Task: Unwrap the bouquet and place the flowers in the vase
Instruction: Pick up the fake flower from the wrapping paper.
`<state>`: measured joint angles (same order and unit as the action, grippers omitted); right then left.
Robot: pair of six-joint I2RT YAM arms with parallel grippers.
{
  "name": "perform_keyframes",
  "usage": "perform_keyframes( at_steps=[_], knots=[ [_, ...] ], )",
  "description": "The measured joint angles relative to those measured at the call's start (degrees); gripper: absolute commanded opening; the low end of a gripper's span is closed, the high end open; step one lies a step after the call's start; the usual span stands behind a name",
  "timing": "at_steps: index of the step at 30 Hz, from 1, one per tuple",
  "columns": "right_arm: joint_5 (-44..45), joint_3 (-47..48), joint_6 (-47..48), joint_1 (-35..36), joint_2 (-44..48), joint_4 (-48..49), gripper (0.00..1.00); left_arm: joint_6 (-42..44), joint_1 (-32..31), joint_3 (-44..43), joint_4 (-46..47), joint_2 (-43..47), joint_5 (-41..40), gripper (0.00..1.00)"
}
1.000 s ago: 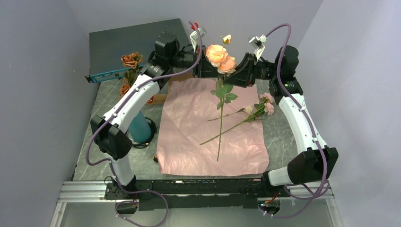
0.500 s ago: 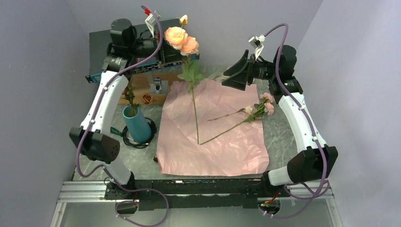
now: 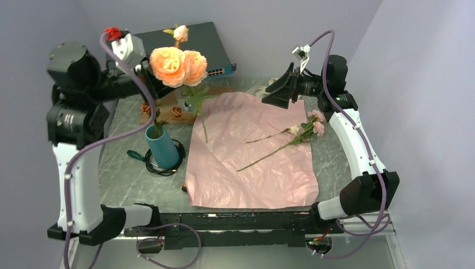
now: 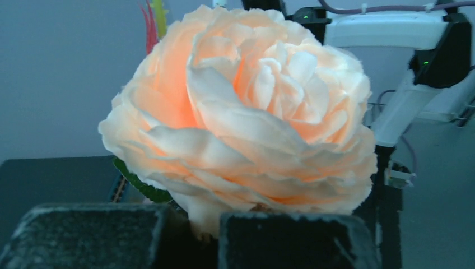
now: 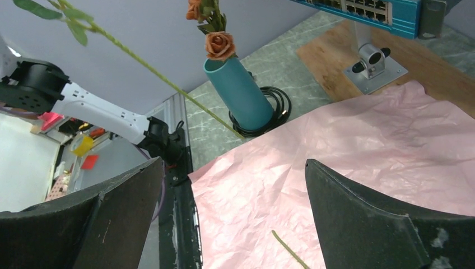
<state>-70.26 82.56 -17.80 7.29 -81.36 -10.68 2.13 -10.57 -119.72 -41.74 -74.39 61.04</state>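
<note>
Nearest the arm bases, the pink paper (image 3: pixel 252 168) lies unfolded and flat on the marbled table (image 3: pixel 123 179). Two pink flowers (image 3: pixel 307 129) rest on its right half, stems pointing toward the near left. Left of the sheet, the teal vase (image 3: pixel 163 148) stands upright inside a black cable coil (image 3: pixel 150 166) and holds rust-brown roses (image 5: pixel 218 45). Above and beyond the vase, the left gripper (image 4: pixel 190 235) is clamped on the peach rose (image 3: pixel 178 66) just beneath the blooms. The stem hangs free, its tip near the paper's left edge. Farther right, the right gripper (image 3: pixel 280 89) hovers above the sheet's far edge, jaws spread wide and holding nothing. A network switch (image 3: pixel 190 42) sits farthest back.
</note>
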Motion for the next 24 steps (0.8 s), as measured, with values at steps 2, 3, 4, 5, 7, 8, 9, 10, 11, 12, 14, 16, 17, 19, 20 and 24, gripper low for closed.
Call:
perform_keyframes(
  at_steps=[2, 3, 4, 5, 7, 8, 9, 10, 11, 12, 14, 16, 17, 19, 20, 24],
  knots=[
    [0.44, 0.00, 0.83, 0.00, 0.00, -0.76, 1.00, 2.36, 1.60, 0.00, -2.03, 2.29, -2.51, 0.00],
    [0.70, 0.00, 1.20, 0.00, 0.00, -1.09, 1.00, 3.10, 3.48, 0.02, -2.73, 3.41, -3.54, 0.00],
    [0.85, 0.00, 1.40, 0.00, 0.00, -1.33, 1.00, 3.26, 5.73, 0.09, -3.10, 4.35, -4.44, 0.00],
    [1.03, 0.00, 1.60, 0.00, 0.00, -1.57, 1.00, 3.15, 8.17, 0.28, -3.10, 5.22, -4.92, 0.00],
    [1.31, 0.00, 2.01, 0.00, 0.04, -2.01, 1.00, 2.51, 15.72, 2.03, -2.43, 7.82, -5.84, 0.00],
    [1.36, 0.00, 2.25, 0.00, 0.07, -2.29, 1.00, 2.10, 18.16, 3.08, -2.05, 8.92, -6.05, 0.00],
    [1.44, 0.00, 2.54, 0.00, 0.13, -2.69, 1.00, 1.01, 21.64, 4.61, -1.66, 10.56, -6.29, 0.00],
    [1.46, 0.00, 2.80, 0.00, 0.15, -3.02, 1.00, -0.37, 24.79, 6.03, -1.42, 12.24, -6.45, 0.00],
    [1.51, 0.00, 3.10, 0.00, 0.17, -3.26, 1.00, -1.70, 27.12, 6.86, -1.16, 13.53, -6.47, 0.00],
    [1.57, 0.00, 3.39, 0.00, 0.22, -3.48, 1.00, -2.91, 29.29, 7.28, -0.83, 14.62, -6.47, 0.00],
    [1.68, 0.00, 3.93, 0.00, 0.22, -3.93, 1.00, -5.35, 33.46, 7.41, 0.00, 16.48, -6.47, 0.00],
    [1.70, 0.00, 4.57, 0.00, 0.22, -4.79, 1.00, -7.69, 36.57, 7.17, 0.87, 18.18, -6.47, 0.00],
    [1.68, 0.00, 4.87, 0.00, 0.22, -5.31, 1.00, -8.79, 37.83, 6.73, 1.22, 18.93, -6.45, 0.00],
    [1.68, 0.00, 5.64, 0.00, 0.22, -6.56, 1.00, -10.29, 39.47, 5.86, 1.79, 19.58, -6.32, 0.00],
    [1.68, 0.00, 6.10, 0.00, 0.20, -7.19, 1.00, -11.26, 40.28, 5.44, 2.08, 19.76, -6.23, 0.00],
    [1.70, 0.20, 8.17, 0.00, 0.20, -10.40, 1.00, -14.58, 42.05, 5.40, 2.21, 19.43, -5.33, 0.00]
  ],
)
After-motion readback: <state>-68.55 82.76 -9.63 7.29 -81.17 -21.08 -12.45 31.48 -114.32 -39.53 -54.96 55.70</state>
